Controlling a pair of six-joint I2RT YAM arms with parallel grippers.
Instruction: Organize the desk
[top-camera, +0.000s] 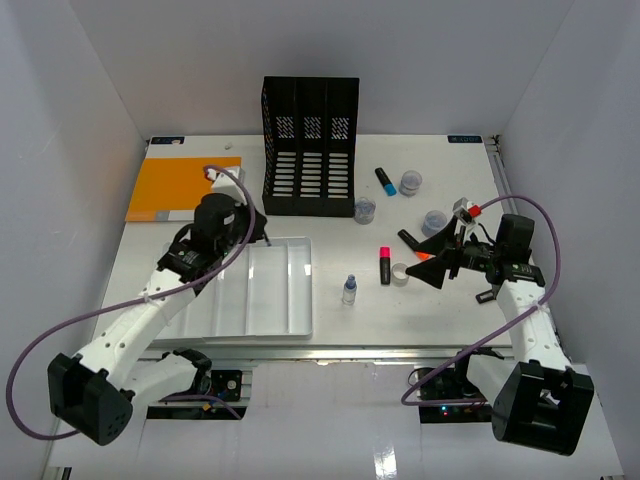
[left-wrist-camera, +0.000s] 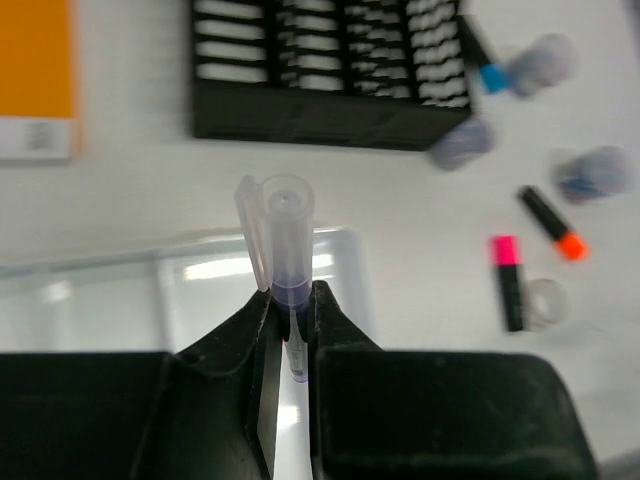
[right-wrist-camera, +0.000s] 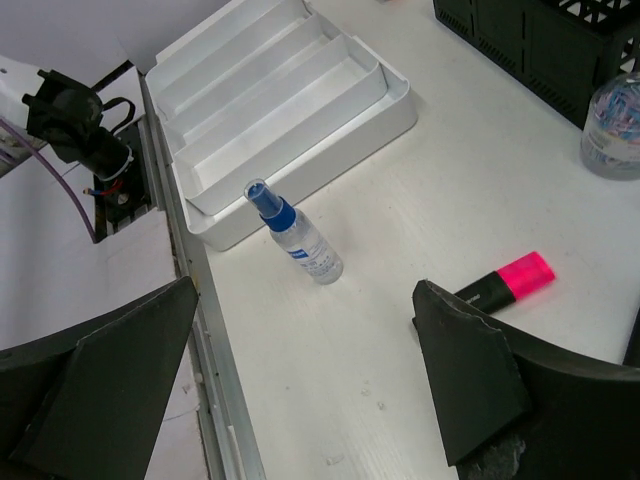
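My left gripper (left-wrist-camera: 290, 308) is pinched tight on a pen with a clear cap. It sticks out past my fingertips, with the white tray (left-wrist-camera: 120, 285) underneath. My right gripper (right-wrist-camera: 305, 300) is spread wide with nothing in it, hanging over the right part of the desk (top-camera: 400, 320). Between those fingers I can see a little spray bottle (right-wrist-camera: 298, 240) with a blue top, sitting near the tray's corner, plus a pink highlighter (right-wrist-camera: 512, 280) off to one side. The desk is the big white top under everything, with a black file rack (top-camera: 310, 140) at the back.
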